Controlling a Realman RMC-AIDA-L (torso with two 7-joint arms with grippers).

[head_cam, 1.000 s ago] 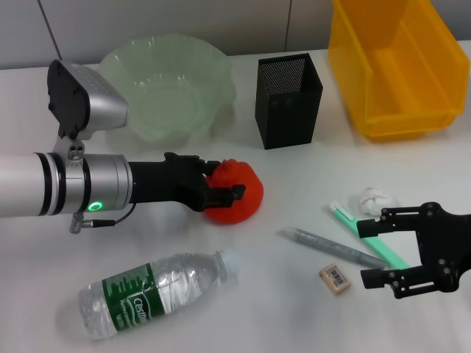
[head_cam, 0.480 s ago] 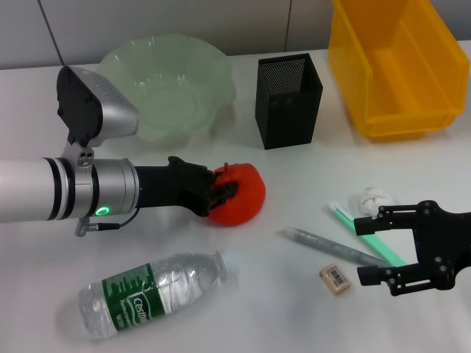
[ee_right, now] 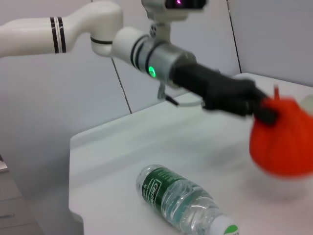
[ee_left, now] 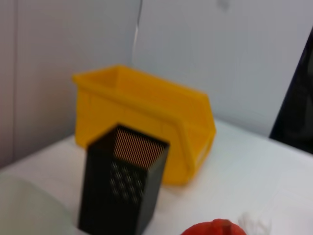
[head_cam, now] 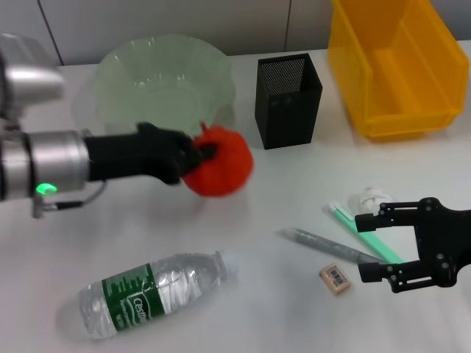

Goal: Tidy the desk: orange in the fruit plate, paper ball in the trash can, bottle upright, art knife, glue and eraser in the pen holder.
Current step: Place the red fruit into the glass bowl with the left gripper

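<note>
Lower left of head view: bottle (head_cam: 151, 292) lying flat. Lower right: right gripper (head_cam: 377, 248) hovering, fingers spread, nothing held, above eraser (head_cam: 335, 279) and beside paper ball (head_cam: 372, 198). Centre left: left gripper (head_cam: 200, 152) clamped on orange (head_cam: 218, 164), lifted clear of the table. Upper left: fruit plate (head_cam: 168, 59), nothing inside. Advised: carry over the scalloped rim, lower to the bowl floor, then release.
</note>
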